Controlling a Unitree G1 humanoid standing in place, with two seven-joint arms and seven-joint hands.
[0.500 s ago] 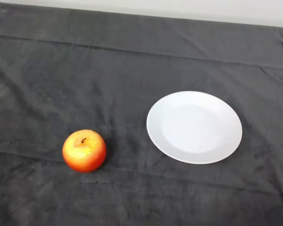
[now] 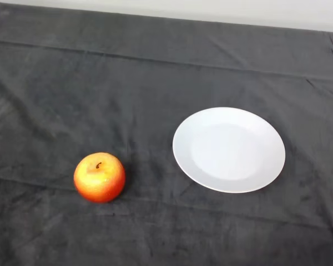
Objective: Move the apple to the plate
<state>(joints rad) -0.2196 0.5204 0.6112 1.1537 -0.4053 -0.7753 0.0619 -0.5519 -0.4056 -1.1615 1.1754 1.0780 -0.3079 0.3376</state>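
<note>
I log the apple (image 2: 99,177) as red-orange, shading to yellow round its brown stem, with a glossy highlight. The plate (image 2: 228,149) reads plain white, unpatterned. The cloth (image 2: 155,72) on the table is dark charcoal grey, uniform, creased toward its near edge.

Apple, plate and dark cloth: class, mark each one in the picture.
apple (image 2: 99,177), head view, on its red-orange skin.
plate (image 2: 228,149), head view, on its bare white centre.
dark cloth (image 2: 100,83), head view, on a bare stretch.
</note>
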